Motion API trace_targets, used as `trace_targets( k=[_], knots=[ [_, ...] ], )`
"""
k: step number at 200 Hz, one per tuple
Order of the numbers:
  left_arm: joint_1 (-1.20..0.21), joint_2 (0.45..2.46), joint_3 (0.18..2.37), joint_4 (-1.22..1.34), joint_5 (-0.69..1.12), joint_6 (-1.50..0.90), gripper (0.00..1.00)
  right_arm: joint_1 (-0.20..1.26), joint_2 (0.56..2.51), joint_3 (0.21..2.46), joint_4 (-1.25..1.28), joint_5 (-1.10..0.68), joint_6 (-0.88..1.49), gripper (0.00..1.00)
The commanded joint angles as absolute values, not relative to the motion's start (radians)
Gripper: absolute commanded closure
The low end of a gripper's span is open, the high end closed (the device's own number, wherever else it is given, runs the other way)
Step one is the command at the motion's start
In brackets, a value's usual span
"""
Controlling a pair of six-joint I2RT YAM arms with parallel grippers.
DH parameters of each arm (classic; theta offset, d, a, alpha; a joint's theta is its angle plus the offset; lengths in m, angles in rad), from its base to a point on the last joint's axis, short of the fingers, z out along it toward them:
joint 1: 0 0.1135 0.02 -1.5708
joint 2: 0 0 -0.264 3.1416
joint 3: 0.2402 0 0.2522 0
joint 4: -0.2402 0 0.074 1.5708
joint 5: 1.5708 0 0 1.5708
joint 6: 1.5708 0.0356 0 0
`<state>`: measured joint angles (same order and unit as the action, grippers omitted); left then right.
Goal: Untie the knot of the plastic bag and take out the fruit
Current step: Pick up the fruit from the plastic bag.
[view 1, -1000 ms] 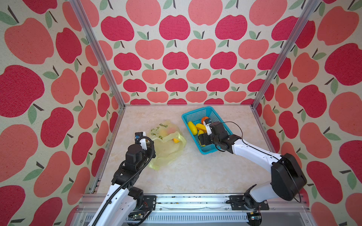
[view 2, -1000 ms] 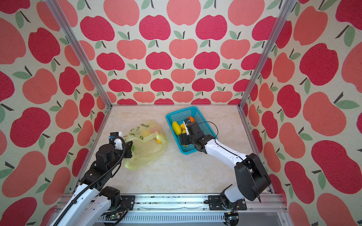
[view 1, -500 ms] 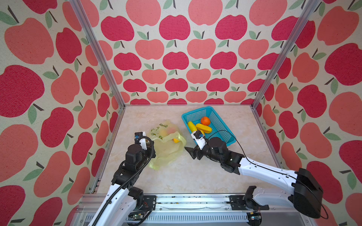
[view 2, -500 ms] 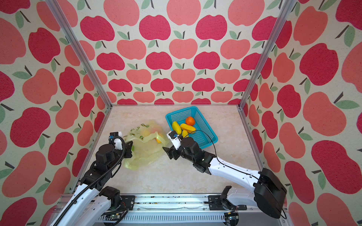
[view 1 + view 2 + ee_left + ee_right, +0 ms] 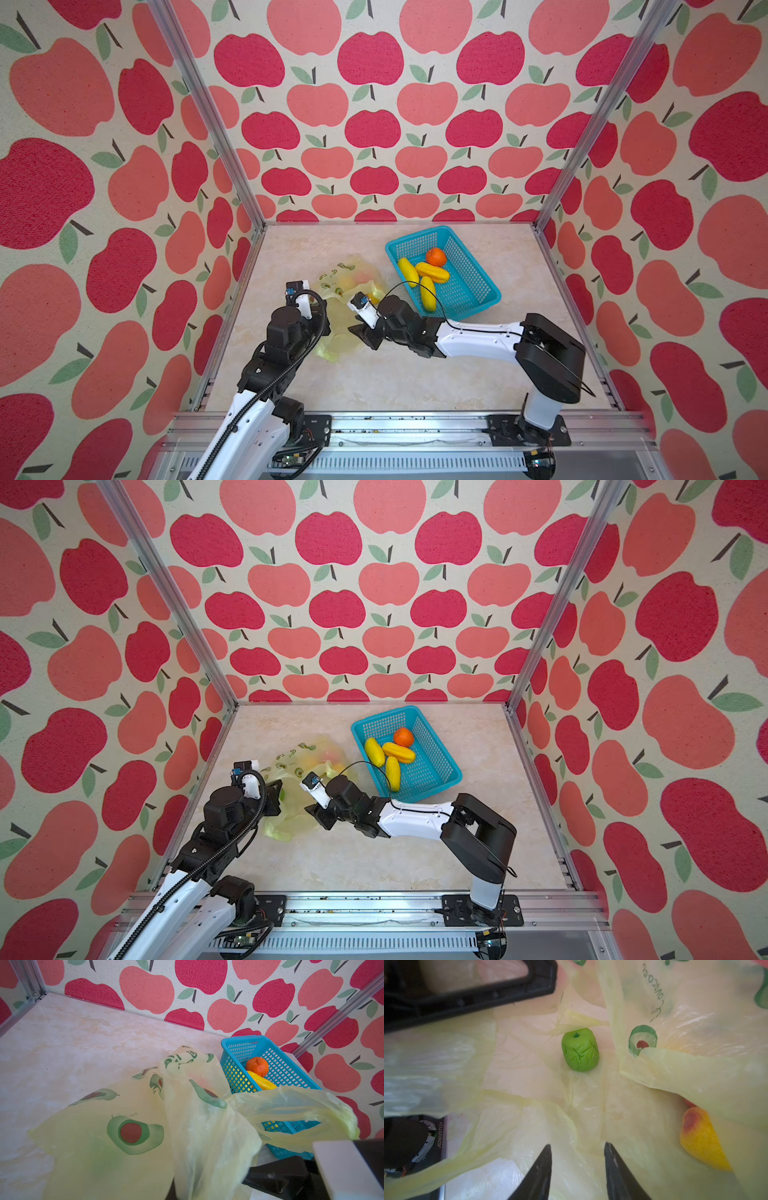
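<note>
The left gripper [image 5: 274, 798] pinches the bag [image 5: 93, 1157] open. The right gripper [image 5: 577, 1145], fingers apart and empty, should reach left around the green fruit [image 5: 580, 1050], catching no plastic.

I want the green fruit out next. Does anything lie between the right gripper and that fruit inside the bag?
Nothing visible does. In the right wrist view the green fruit lies uncovered on the inner layer of the plastic bag, straight ahead of the open right gripper. Only bare, crumpled plastic lies between them.
</note>
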<state>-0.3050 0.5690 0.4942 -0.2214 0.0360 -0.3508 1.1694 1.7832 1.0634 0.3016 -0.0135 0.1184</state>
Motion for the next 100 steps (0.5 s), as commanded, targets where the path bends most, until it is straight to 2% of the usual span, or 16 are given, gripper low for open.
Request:
trace_targets(
  k=[1,37,100],
  knots=[
    [-0.299,0.550,0.488,-0.207,0.051,-0.362,1.00,1.182,1.782,1.073,0.359,-0.021,0.128,0.53],
    [-0.299,0.523,0.483,-0.205,0.053,-0.362,1.00,1.183,1.861,1.108,0.401,-0.053,0.156,0.51],
    [-0.298,0.480,0.474,-0.191,0.075,-0.357,1.00,1.181,2.029,1.208,0.454,0.014,0.245,0.50]
  ],
)
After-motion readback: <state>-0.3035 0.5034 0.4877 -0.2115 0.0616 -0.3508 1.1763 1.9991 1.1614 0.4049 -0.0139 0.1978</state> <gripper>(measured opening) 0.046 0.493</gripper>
